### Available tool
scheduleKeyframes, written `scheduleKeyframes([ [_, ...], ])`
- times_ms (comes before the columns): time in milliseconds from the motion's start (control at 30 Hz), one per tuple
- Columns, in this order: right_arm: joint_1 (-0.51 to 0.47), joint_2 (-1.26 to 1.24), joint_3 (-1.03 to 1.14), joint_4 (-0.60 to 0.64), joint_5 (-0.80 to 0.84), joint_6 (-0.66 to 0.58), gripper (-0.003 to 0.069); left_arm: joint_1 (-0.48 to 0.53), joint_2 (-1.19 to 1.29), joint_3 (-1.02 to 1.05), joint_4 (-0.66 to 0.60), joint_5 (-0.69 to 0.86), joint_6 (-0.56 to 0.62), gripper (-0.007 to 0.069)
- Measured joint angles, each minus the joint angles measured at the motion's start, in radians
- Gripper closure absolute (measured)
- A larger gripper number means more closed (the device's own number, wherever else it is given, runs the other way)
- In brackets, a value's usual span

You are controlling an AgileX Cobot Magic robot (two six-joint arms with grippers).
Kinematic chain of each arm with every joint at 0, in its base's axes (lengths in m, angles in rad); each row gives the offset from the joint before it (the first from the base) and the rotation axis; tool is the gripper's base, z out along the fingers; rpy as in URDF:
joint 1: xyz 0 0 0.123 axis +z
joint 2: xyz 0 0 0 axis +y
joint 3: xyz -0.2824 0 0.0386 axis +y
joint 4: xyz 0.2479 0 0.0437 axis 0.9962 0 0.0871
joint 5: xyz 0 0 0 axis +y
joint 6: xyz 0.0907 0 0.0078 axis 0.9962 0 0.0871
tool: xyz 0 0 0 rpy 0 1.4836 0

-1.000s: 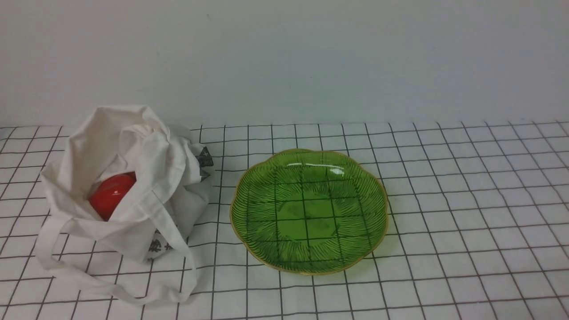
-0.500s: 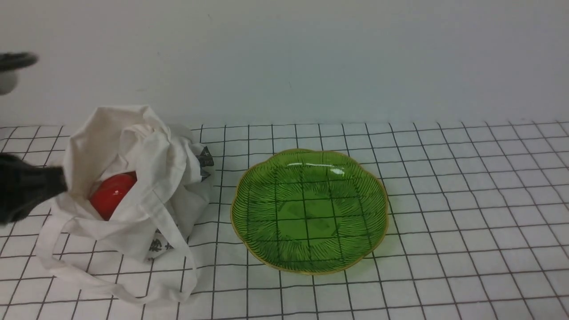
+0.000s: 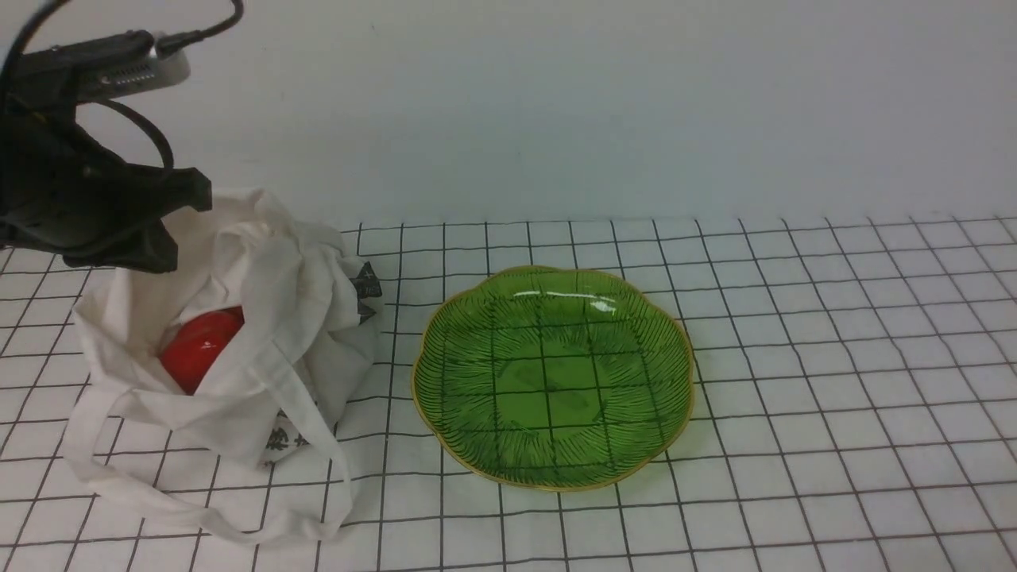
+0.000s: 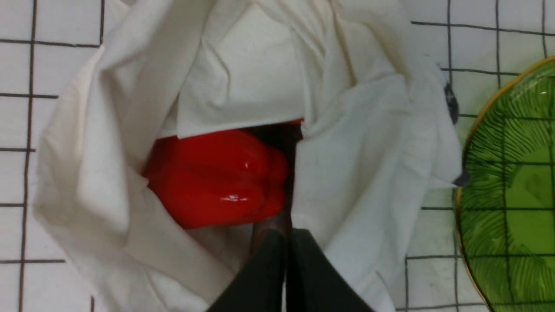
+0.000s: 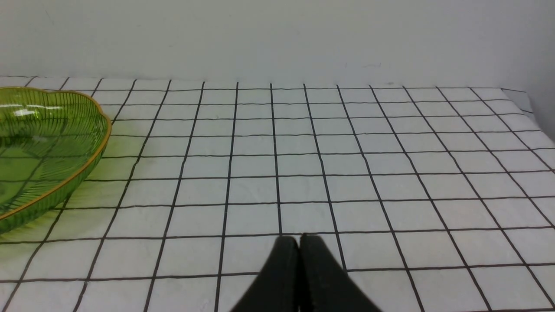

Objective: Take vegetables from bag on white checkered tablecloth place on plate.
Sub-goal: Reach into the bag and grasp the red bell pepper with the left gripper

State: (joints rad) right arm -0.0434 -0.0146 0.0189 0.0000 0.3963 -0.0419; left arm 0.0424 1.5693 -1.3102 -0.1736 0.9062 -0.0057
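The glossy red bell pepper (image 3: 199, 349) lies inside the soft off-white cloth tote bag (image 3: 270, 318) at the left of the bench. From the front only a rounded red patch shows through the bag's mouth, and folds and a strap cover the rest. From above, its lobes are plain, but one edge is tucked under a fold and I can't make out a stem.

The black left pincer (image 3: 151, 254) hangs over the bag's far left rim, partly cut off by the frame. Its tips are pressed together on nothing, close to the pepper; whether they touch it I cannot tell.

The translucent green glass plate with a scalloped gold rim (image 3: 552, 373) sits just right of the bag on the white checkered tablecloth (image 3: 834, 357), whose grid shows through the glass.

The right pincer (image 5: 299, 242) appears only in its own wrist view, drawn together on nothing above bare cloth beside the plate.
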Motion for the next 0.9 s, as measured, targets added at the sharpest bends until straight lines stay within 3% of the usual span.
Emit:
scheduleKeyframes([
  [167,0.0,0.0,0.0,0.0,0.0,0.0,0.0675,0.0,0.089,-0.001,0.022,-0.05,0.059,0.0616],
  [300,0.0,0.0,0.0,0.0,0.0,0.0,0.0675,0.0,0.148,-0.002,0.027,-0.102,0.117,0.0543],
  [700,0.0,0.0,0.0,0.0,0.0,0.0,0.0675,0.0,0.274,-0.002,0.032,-0.166,0.125,0.0007],
  [800,0.0,0.0,0.0,0.0,0.0,0.0,0.0675,0.0,0.299,-0.005,0.045,-0.179,0.123,-0.0052],
  [900,0.0,0.0,0.0,0.0,0.0,0.0,0.0675,0.0,0.317,-0.007,0.064,-0.183,0.11,-0.0058],
])
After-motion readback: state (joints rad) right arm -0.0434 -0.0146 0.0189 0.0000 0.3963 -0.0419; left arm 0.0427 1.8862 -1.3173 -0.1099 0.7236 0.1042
